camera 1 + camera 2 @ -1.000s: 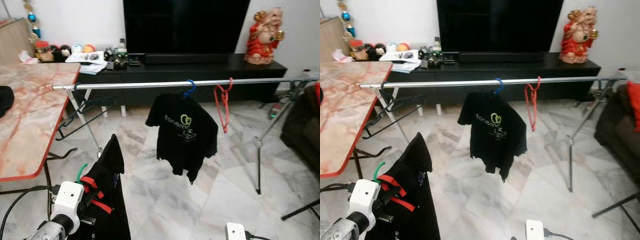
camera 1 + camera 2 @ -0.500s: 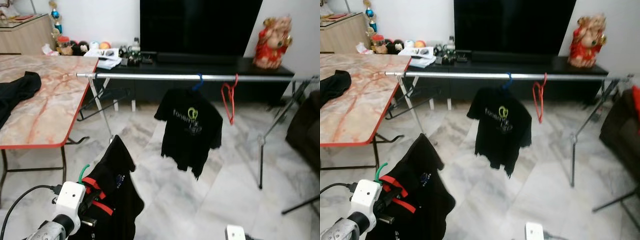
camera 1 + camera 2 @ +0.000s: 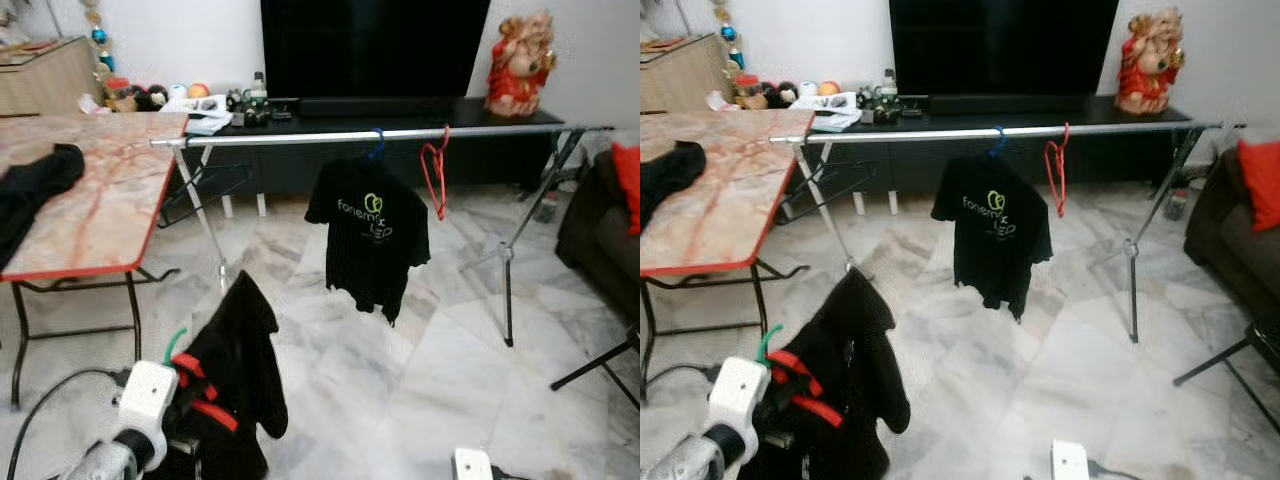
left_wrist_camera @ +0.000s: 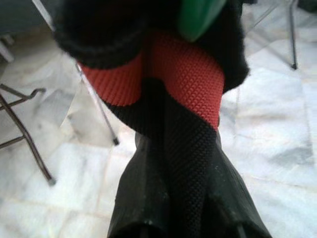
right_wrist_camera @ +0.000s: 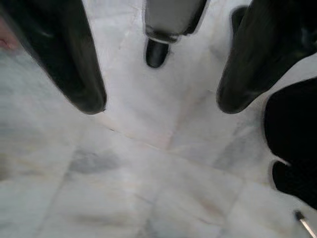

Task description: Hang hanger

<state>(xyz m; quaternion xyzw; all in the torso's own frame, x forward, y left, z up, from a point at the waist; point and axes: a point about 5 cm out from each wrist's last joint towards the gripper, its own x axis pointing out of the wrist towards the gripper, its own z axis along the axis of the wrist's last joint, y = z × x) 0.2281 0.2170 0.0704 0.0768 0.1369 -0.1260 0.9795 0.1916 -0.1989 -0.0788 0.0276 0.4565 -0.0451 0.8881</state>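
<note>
The left hand (image 3: 195, 385) is shut tight on the green hanger (image 3: 176, 343), low and well short of the rail (image 3: 380, 135); its black shirt (image 3: 240, 350) looks soft and floppy, so hold the stiff hook; the right hand (image 5: 158, 99) hangs open.

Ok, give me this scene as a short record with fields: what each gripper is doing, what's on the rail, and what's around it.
left gripper: shut on green hanger carrying a black garment, low, short of the rail
right gripper: open, idle above the marble floor
rail: holds black T-shirt on a blue hanger, and an empty red hanger
table: black cloth lies on it
</note>
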